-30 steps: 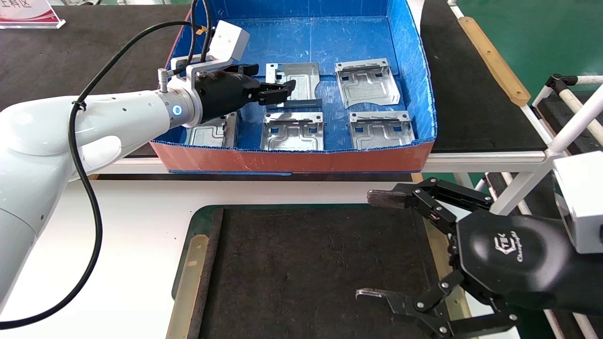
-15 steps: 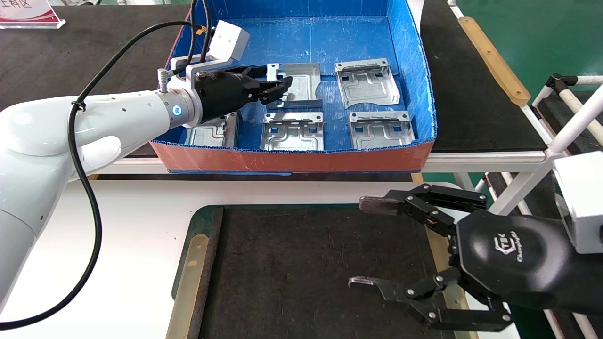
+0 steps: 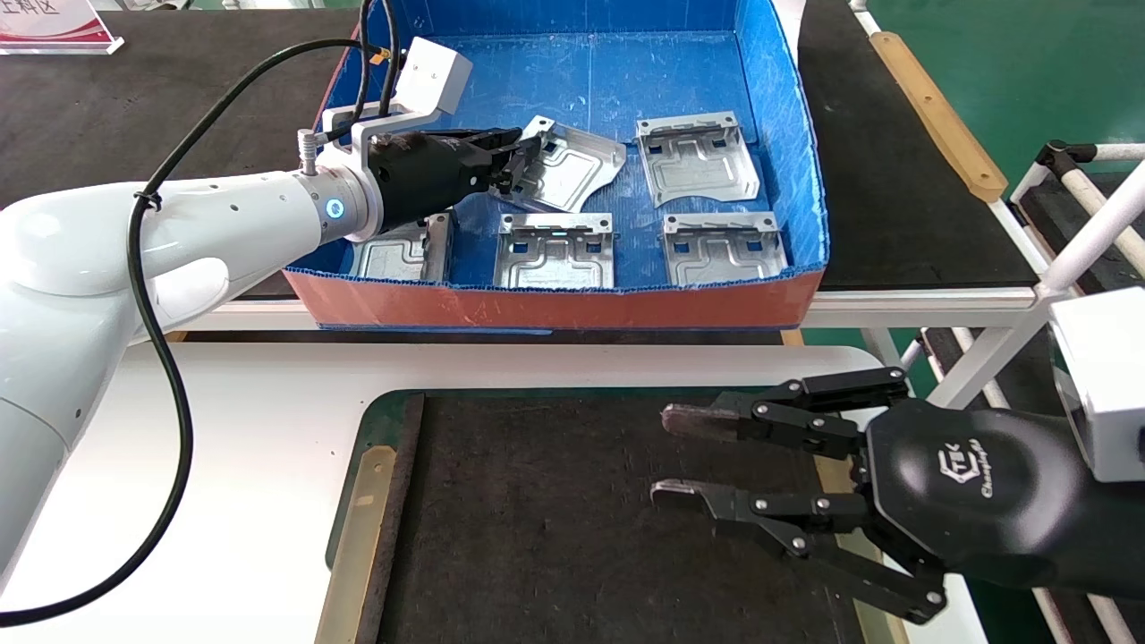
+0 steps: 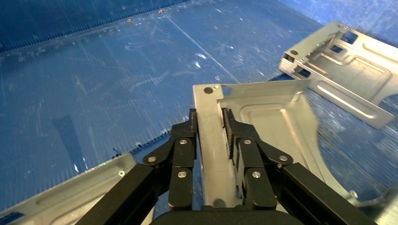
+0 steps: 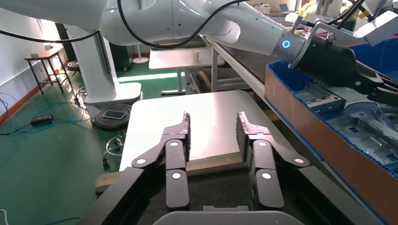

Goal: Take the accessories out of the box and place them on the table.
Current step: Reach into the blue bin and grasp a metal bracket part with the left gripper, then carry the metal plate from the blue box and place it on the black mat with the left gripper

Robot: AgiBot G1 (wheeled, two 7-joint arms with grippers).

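**Left gripper clamps a plate and tilts it off the box floor**

The left gripper (image 3: 512, 161) reaches into the box (image 3: 555, 304) from the robot's left side. Its fingers (image 4: 231, 131) are closed tight on the edge flange of one silver plate (image 3: 568, 170), one finger on each face of the flange, as the left wrist view shows. This held plate sits tilted, its gripped side raised above the blue floor, in the back row at the middle of the box.

Five more plates lie flat in the box. One plate (image 3: 698, 156) lies just to the right of the held one in the back row, and another to its left. In the front row, a middle plate (image 3: 555, 252) lies near the orange front wall, a right-hand plate (image 3: 725, 246) lies beside it, and a left-hand plate (image 3: 402, 252) is partly hidden under the left arm.

The right gripper (image 3: 666, 456) hovers over the dark felt mat (image 3: 537, 519) of the white desk (image 3: 259, 429), near the mat's right side. Its fingers (image 5: 180, 129) are partly open, with a clear gap between them, and hold nothing.
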